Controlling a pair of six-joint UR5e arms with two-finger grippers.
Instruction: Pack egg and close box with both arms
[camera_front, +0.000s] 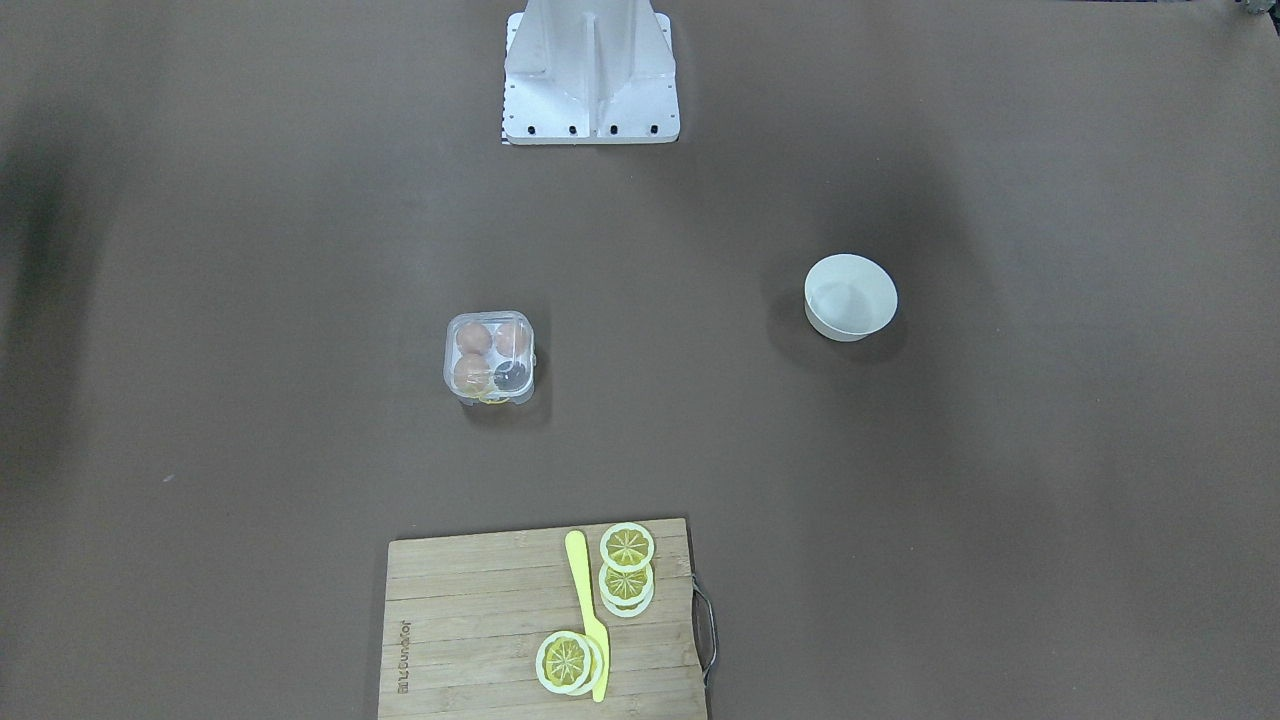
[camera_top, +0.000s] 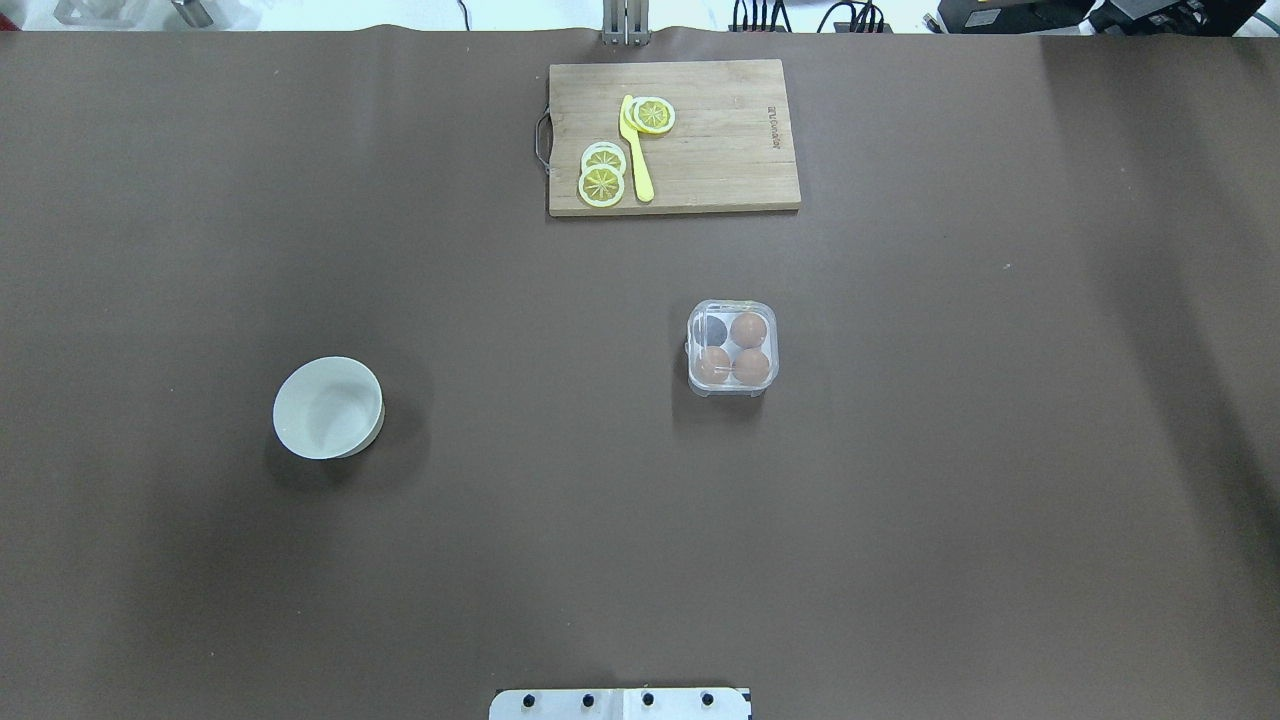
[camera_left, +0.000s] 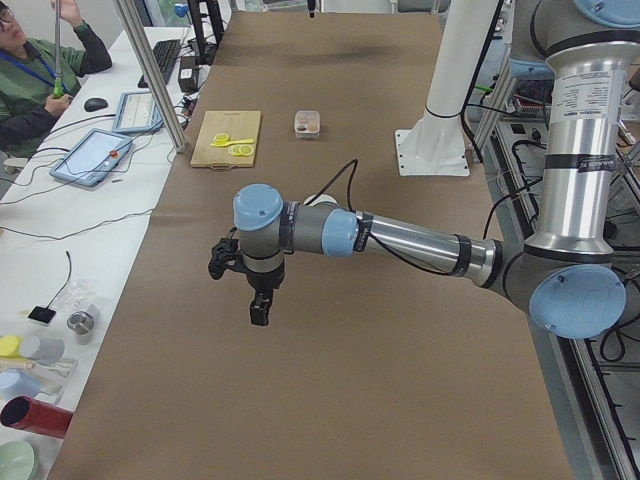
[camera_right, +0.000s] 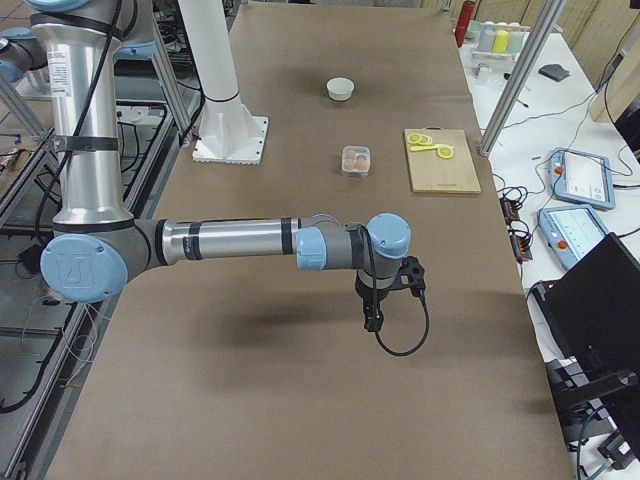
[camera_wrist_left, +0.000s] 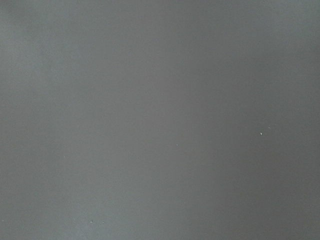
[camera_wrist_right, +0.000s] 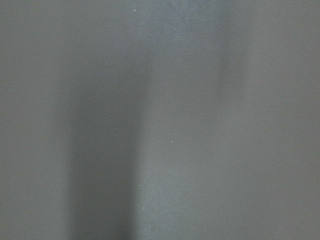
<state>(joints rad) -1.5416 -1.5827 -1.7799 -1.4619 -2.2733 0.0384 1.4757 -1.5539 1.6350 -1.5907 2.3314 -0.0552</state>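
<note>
The clear box (camera_front: 488, 357) (camera_top: 733, 348) stands mid-table with its lid down and the yellow clasp (camera_front: 489, 398) on its far side from the robot. Three tan eggs sit in it: one (camera_top: 749, 329), one (camera_top: 714, 363) and one (camera_top: 752, 366). The fourth cell (camera_top: 714, 329) looks dark and empty. The left gripper (camera_left: 258, 308) shows only in the exterior left view, held above the table's left end; I cannot tell if it is open. The right gripper (camera_right: 373, 318) shows only in the exterior right view, above the right end; I cannot tell either. Both wrist views show only brown table cover.
A round white bowl (camera_top: 328, 407) (camera_front: 850, 295) stands on the robot's left side and looks empty. A wooden cutting board (camera_top: 720, 150) with lemon slices (camera_top: 602, 184) and a yellow knife (camera_top: 636, 150) lies at the far edge. The white base (camera_front: 590, 80) is at the near edge.
</note>
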